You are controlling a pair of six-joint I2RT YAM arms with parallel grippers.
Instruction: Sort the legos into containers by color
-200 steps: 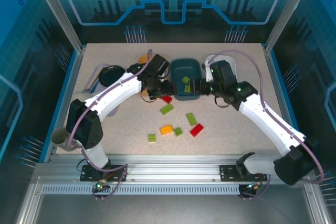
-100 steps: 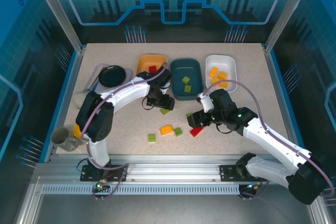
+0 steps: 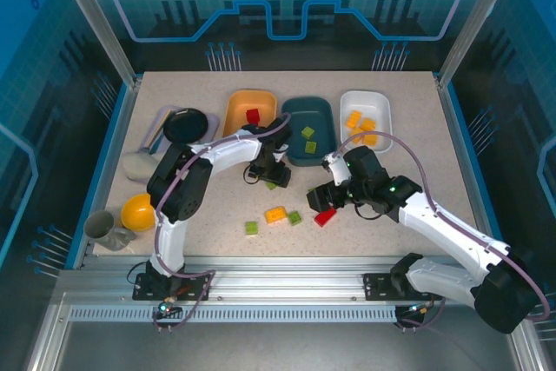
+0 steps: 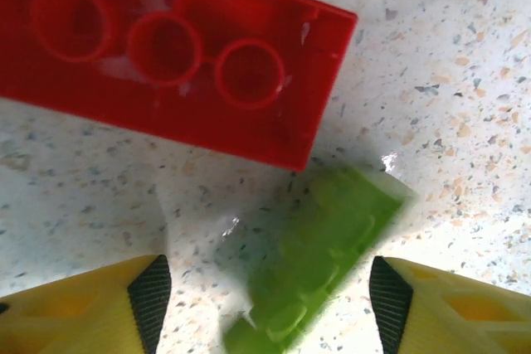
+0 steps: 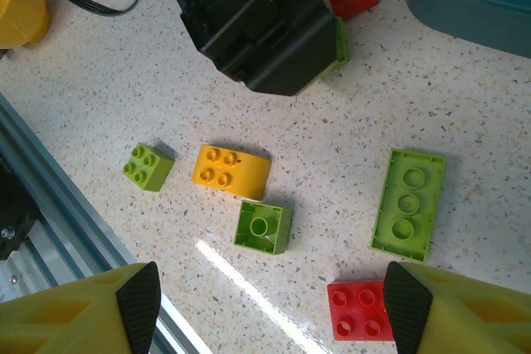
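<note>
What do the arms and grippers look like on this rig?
Both the left arm and right arm have white rounded links with black joints and black wrist housings, each trailed by a loose purple-grey cable. The left gripper and right gripper each carry two yellow fingers tipped with black pads.

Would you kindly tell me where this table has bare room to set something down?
Bare speckled tabletop lies between the white plastic tub and the table's right edge, and in the far strip behind it, the dark teal tub and the orange tub. The centre is crowded: left gripper and right gripper hang over loose red, green and yellow-orange bricks.
</note>
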